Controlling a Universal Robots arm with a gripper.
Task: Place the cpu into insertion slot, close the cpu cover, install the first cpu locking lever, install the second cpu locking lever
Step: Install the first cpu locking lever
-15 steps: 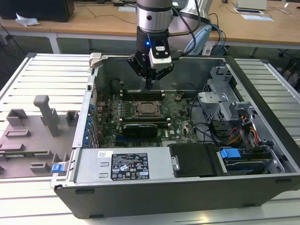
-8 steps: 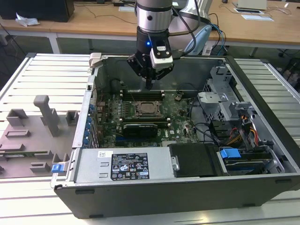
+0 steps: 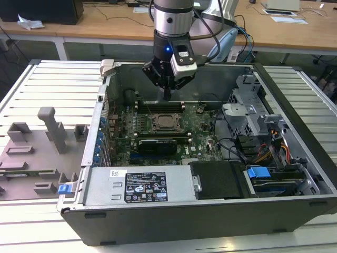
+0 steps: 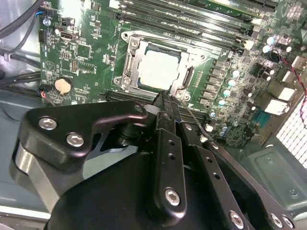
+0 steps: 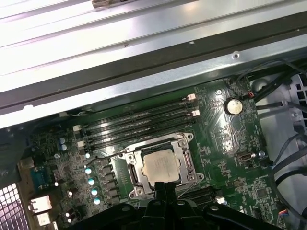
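The cpu (image 3: 164, 123) lies flat in the insertion slot (image 4: 125, 76) on the green motherboard, its pale metal top plain in both wrist views (image 4: 158, 70) (image 5: 160, 168). The cpu cover (image 4: 189, 77) (image 5: 185, 163) lies down around the chip as a grey frame. One thin wire lever (image 4: 194, 120) slants away from a socket corner, and another wire (image 5: 108, 155) sticks out sideways. My gripper (image 3: 167, 97) hangs well above the board over the socket area. Its black fingers are shut with nothing between them, and the tip (image 4: 163, 98) (image 5: 165, 184) is in the air well above the cover.
Long black memory slots (image 3: 160, 107) run behind the socket. The open computer case (image 3: 174, 221) walls in the board, with a power supply (image 3: 139, 184), a black shroud (image 3: 218, 179) and a drive cage with cables (image 3: 253, 113). A grey fixture (image 3: 47, 129) stands outside, on the exterior view's left.
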